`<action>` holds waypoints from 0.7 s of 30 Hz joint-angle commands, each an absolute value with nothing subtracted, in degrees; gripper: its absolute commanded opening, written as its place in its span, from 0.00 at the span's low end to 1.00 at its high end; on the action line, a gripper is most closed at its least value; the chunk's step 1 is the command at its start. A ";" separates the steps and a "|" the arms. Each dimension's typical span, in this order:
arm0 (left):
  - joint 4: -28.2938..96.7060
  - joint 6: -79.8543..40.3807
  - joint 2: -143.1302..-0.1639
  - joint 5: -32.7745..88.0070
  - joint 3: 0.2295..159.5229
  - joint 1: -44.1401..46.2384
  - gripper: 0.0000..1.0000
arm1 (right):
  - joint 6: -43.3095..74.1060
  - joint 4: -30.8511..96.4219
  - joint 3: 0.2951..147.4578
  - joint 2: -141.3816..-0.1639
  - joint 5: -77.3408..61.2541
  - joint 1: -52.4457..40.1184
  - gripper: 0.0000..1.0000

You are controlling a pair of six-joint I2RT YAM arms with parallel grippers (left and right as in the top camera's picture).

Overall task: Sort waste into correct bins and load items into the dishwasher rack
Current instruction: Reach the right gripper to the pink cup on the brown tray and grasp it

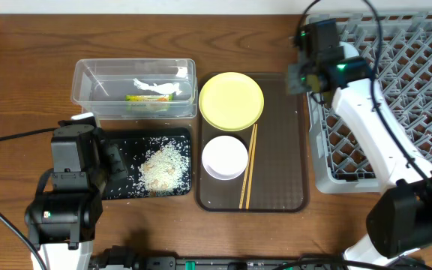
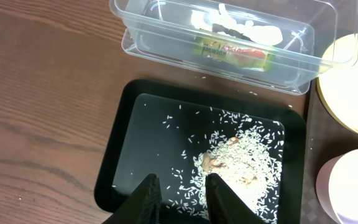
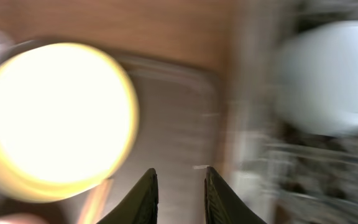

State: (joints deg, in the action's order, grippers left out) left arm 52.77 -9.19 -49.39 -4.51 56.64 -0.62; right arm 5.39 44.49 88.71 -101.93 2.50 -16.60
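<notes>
The left gripper (image 2: 180,199) stood with its fingers a narrow gap apart and nothing between them, hanging over the near edge of the black tub (image 2: 112,155). The rice scraps (image 2: 247,158) lay heaped inside that tub just ahead of the fingertips and a little to their right, with loose grains scattered across the glossy floor. Beyond the tub, almost touching its far rim, sat the clear tub (image 2: 142,31) with the crumpled wrapper (image 2: 235,53) lying in it. The right gripper (image 3: 180,196) was likewise slightly parted and empty, over the far end of the brown tray (image 1: 280,150), close to the rack (image 1: 418,67). In its badly smeared wrist view the yellow plate (image 3: 55,118) lay ahead and to the left of the fingers, and a pale round shape (image 3: 328,74), possibly a bowl, lay ahead and to the right on the rack side. From overhead, the white bowl (image 1: 225,157) sat on the tray beside the plate, and the chopsticks (image 1: 247,169) lay alongside the bowl.
</notes>
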 commanded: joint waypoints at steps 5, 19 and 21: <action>53.54 -9.74 -49.30 -4.99 56.42 -0.45 0.29 | 12.10 46.24 88.42 -107.39 -7.73 -22.17 0.21; 53.60 -9.76 -49.30 -4.97 56.42 -0.45 0.30 | 13.93 59.35 88.14 -114.32 -15.16 -31.79 0.29; 53.74 -9.76 -49.30 -4.97 56.42 -0.45 0.33 | 14.66 59.57 88.03 -115.04 -13.10 -33.08 0.29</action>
